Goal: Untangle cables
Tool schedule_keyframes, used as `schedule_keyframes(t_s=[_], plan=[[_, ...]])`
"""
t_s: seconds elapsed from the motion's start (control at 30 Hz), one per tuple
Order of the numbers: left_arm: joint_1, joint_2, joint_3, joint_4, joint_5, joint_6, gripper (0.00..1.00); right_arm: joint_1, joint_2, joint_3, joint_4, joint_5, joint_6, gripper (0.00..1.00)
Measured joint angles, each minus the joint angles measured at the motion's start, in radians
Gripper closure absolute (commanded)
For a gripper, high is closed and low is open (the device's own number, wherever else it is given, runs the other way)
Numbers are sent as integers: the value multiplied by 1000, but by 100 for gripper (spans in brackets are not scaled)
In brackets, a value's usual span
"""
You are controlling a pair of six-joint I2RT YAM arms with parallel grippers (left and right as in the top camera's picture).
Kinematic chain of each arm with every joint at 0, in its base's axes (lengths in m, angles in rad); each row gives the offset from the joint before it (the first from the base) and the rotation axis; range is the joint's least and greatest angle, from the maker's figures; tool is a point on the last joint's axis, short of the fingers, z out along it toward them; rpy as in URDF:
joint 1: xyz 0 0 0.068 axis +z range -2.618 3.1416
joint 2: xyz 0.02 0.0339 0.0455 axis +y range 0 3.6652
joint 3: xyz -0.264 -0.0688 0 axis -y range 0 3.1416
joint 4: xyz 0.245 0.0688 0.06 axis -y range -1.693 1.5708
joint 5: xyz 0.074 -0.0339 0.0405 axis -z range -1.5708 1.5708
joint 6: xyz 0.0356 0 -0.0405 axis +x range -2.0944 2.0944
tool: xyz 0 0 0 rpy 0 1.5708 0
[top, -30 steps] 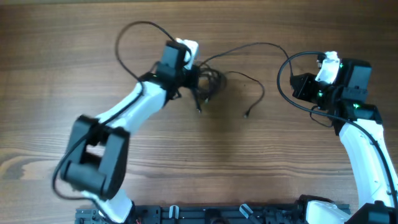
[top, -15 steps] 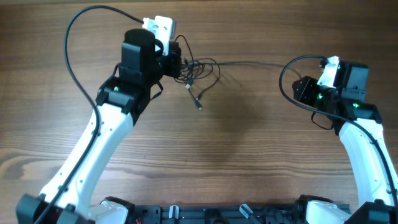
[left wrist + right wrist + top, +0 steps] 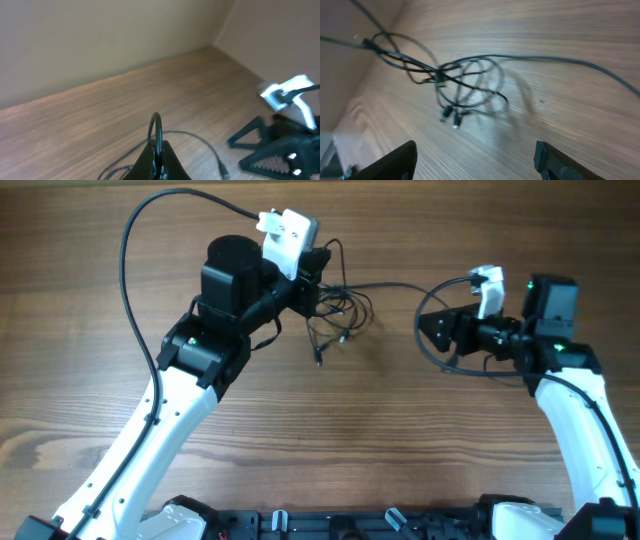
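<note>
Left end effector (image 3: 308, 278), seen from overhead at upper centre, has its fingers together on the cables (image 3: 338, 318). The tangle hangs just right of and below it, over the tabletop (image 3: 400, 440). One long strand runs from the tangle toward the right of the frame, passing beneath the right end effector (image 3: 430, 332), which points left at the tangle from nearby.

From the left wrist, the left end effector (image 3: 159, 161) is pinched shut on a thin loop (image 3: 156, 125) standing up from it. The right end effector (image 3: 236, 155) sits at the right edge, fingers apart.

From the right wrist, the right end effector (image 3: 477, 165) is spread wide and holds nothing. The knot (image 3: 465, 87) lies straight ahead at centre, two plug ends (image 3: 448, 118) dangling below. The long strand stretches toward the right edge, probably the easiest part for this free arm to take.
</note>
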Motion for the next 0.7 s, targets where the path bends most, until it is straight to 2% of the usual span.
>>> schedule_keyframes(t_s=[0.3, 0.4, 0.5, 0.7], plan=[[0, 0, 0, 73, 35, 1, 96, 219, 82, 0, 211, -56, -4, 27], [0, 0, 0, 82, 38, 1, 96, 278, 129, 0, 270, -63, 11, 32], [0, 0, 0, 89, 39, 0, 96, 305, 173, 0, 325, -64, 20, 34], [0, 0, 0, 89, 38, -9, 96, 306, 216, 0, 375, -14, 36, 29]])
